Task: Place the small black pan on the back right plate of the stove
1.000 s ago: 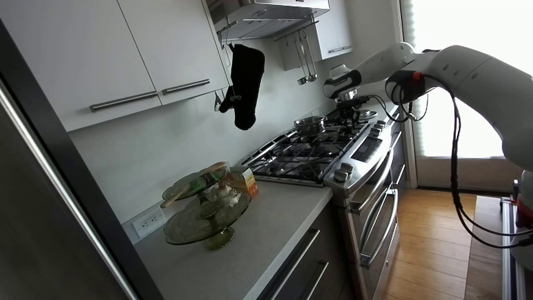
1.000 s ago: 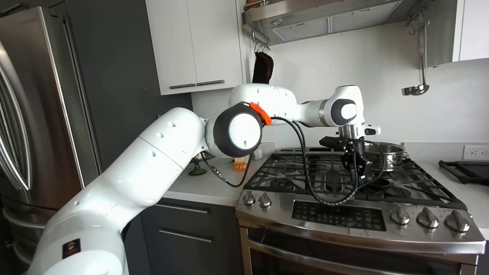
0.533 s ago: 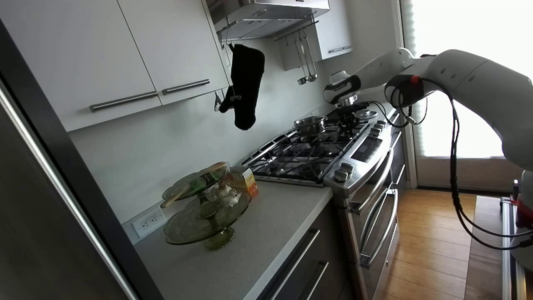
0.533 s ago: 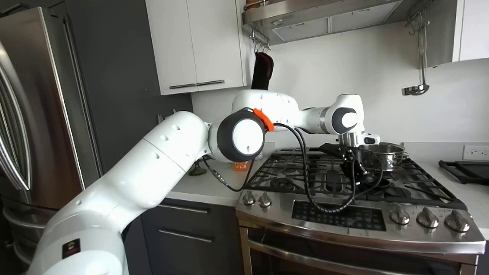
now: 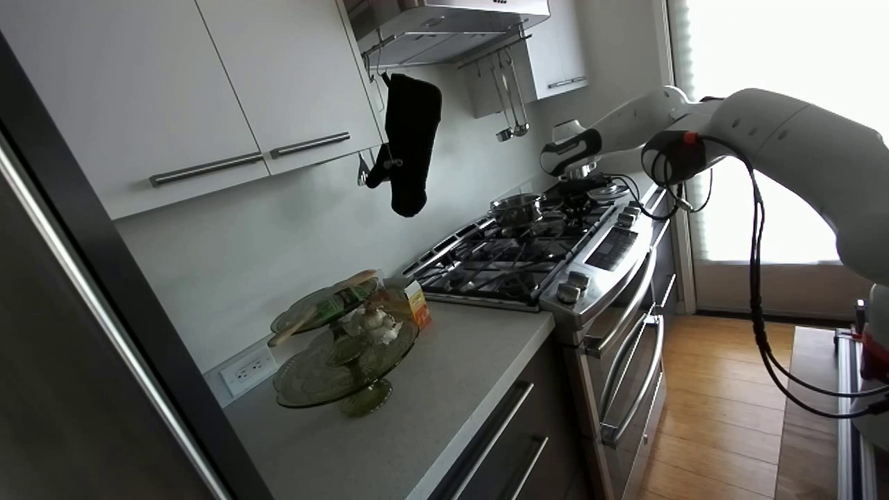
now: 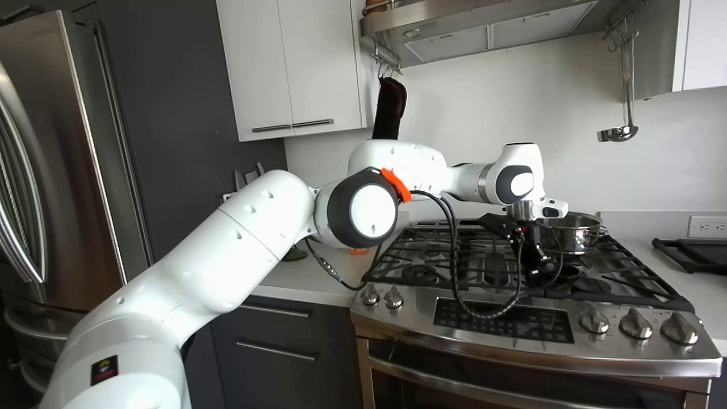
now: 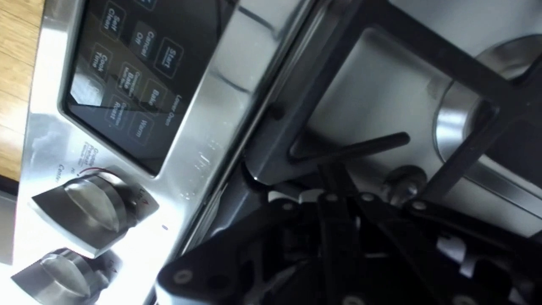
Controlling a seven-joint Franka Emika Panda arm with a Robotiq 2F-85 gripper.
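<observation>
Gripper (image 6: 537, 270) points down, low over the right half of the stove (image 6: 511, 352). Hand state: can't tell. In the wrist view its black links lean in toward each other, but the tips are dark and blurred against the grates (image 7: 444, 53), so no call on whether they hold anything.

Small black pan (image 6: 568, 276): reads as the low, dark, round shape at front right of the stove top, just beside the gripper and partly hidden by it. Contact between those 2: can't tell either.

Steel pot (image 6: 573, 233) stands upright at back right, behind the pan. Arm (image 6: 227, 250) extends from the left in an exterior view; its black cable (image 6: 488, 314) loops down in front of the grates.

Wrist view also has the control panel (image 7: 127, 97) upper left (Start, Bake, Warm legible) and 2 knobs (image 7: 93, 207) below it. In an exterior view the stove front shows 5: 2 left of the panel, 3 right.

Around: oven mitt (image 5: 414, 146) and ladle (image 6: 619, 134) hang near the range hood (image 6: 448, 45). On the counter (image 5: 444, 389), 2 green glass stands (image 5: 298, 382), stacked, garlic (image 5: 374, 318) on the lower, orange and yellow box (image 5: 419, 305) just beside. Flat black item (image 6: 696, 258) lies on the counter right of the stove.
</observation>
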